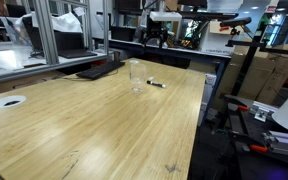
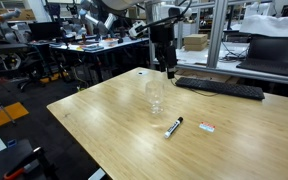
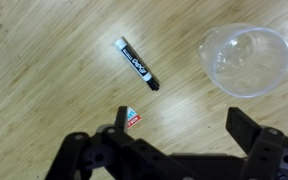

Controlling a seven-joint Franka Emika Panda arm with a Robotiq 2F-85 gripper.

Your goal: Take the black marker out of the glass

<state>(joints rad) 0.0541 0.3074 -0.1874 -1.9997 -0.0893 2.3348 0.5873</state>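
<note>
The black marker [image 3: 137,65] lies flat on the wooden table, outside the glass; it also shows in both exterior views [image 1: 156,84] [image 2: 173,126]. The clear glass [image 3: 246,59] stands upright and empty beside it, seen in both exterior views [image 1: 136,76] [image 2: 156,96]. My gripper [image 3: 179,125] hangs high above the table, open and empty, its fingers spread wide at the bottom of the wrist view. In an exterior view the gripper [image 2: 163,55] is well above the glass; it also shows far back in an exterior view [image 1: 156,38].
A small red-and-white card [image 3: 132,119] lies near the marker, also in an exterior view [image 2: 207,127]. A black keyboard [image 2: 220,88] sits at the table's far edge. A white disc [image 1: 8,101] lies on the table. Desks and equipment surround the table.
</note>
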